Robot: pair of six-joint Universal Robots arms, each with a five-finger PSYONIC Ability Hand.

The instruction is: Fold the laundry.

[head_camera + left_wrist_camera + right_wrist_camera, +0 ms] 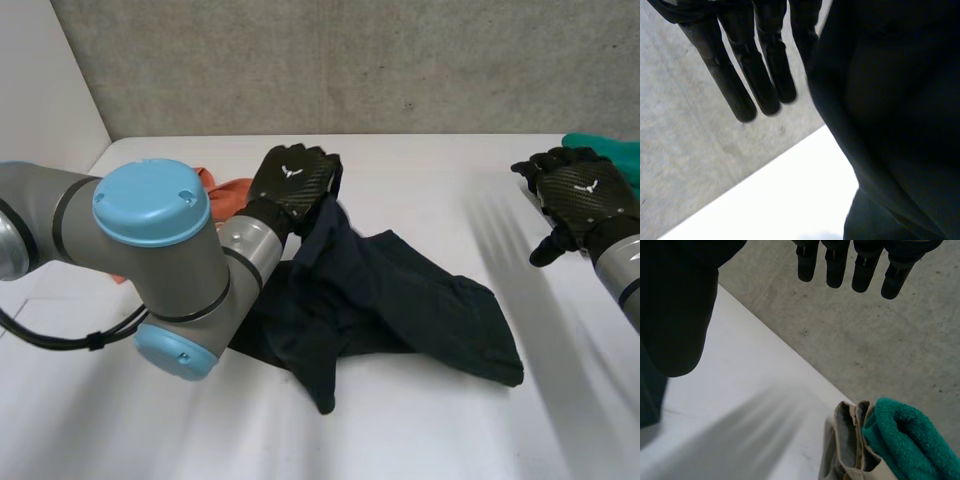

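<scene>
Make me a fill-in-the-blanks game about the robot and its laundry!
1. The left hand lifts the dark cloth; the right hand holds ___.
2. The towel by the right hand is ___.
3. The other cloth behind the left arm is ___.
Missing words: nothing, green, orange.

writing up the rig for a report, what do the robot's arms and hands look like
The left arm is a thick grey tube with round light-blue caps on its joints. The left hand and right hand are black, each with a carbon-weave back and a small white emblem. The fingers are slim, matte black and round-tipped.
</scene>
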